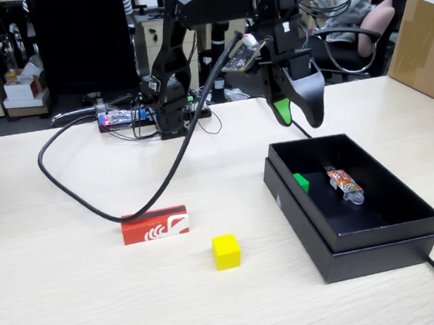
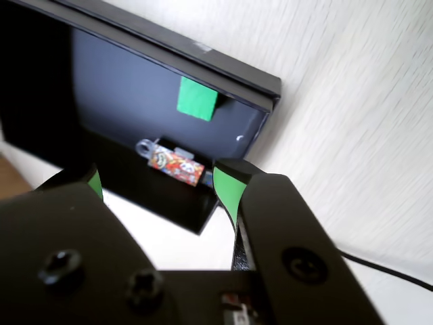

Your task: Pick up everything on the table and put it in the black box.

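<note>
Hand [image 2: 159, 186] spread wide and empty, hanging above the far end of the black box [image 1: 381, 250], green-lined fingers [image 2: 226, 189] parted with nothing between them in the wrist view. Green cube [image 1: 302, 182] already inside, resting on the box floor against the left wall as the fixed view shows it; colourful wrapped packet [image 1: 344, 184] lying just beside it, nearer the middle. Two items left out on the table [image 1: 76, 301]: yellow cube [image 1: 226, 251] in front, well left of the box, and red rectangular box [image 1: 154, 225] with white logo a little further left and back, standing on its long edge, with the thick black cable [image 1: 89, 203] arching right behind it. Judged as the gap between a finished drop and the next pick. Next move calls for a swing left and down to one of the two remaining pieces, probably the yellow cube as the nearer, fingers straddling opposite faces; for the red box, a grip across the narrow width, clear of the cable.
</note>
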Controlling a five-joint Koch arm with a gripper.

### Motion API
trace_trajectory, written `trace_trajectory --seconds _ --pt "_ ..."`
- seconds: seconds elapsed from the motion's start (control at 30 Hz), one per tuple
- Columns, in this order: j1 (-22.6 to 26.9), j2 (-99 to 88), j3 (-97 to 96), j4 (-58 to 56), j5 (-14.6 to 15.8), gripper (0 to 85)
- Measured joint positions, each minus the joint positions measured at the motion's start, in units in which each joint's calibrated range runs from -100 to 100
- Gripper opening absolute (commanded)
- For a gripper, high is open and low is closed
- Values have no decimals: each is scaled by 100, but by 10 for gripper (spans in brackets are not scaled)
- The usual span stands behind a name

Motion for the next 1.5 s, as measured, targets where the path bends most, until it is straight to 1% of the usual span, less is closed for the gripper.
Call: trace_trajectory --seconds 0.1,0.2,0.37,0.47,0.6,0.73,0.83,1.07,1.27,1.5 --pt "-127 -570 9 0 -83 351" --pt "-391 -1051 9 0 -195 390" --pt "-1031 -1305 9 -8 -435 456" --pt "-1470 -1039 -37 0 -635 479" --pt "-2022 -253 -886 206 -918 493" --pt "-2310 393 -1132 378 -1104 489" --pt "-2408 899 -1397 567 -1162 487" --pt "-2515 1241 -1963 1324 -1294 481" --pt "-2540 1495 -2155 1571 -1348 473" --pt "-2564 1951 -2174 1793 -1451 411"
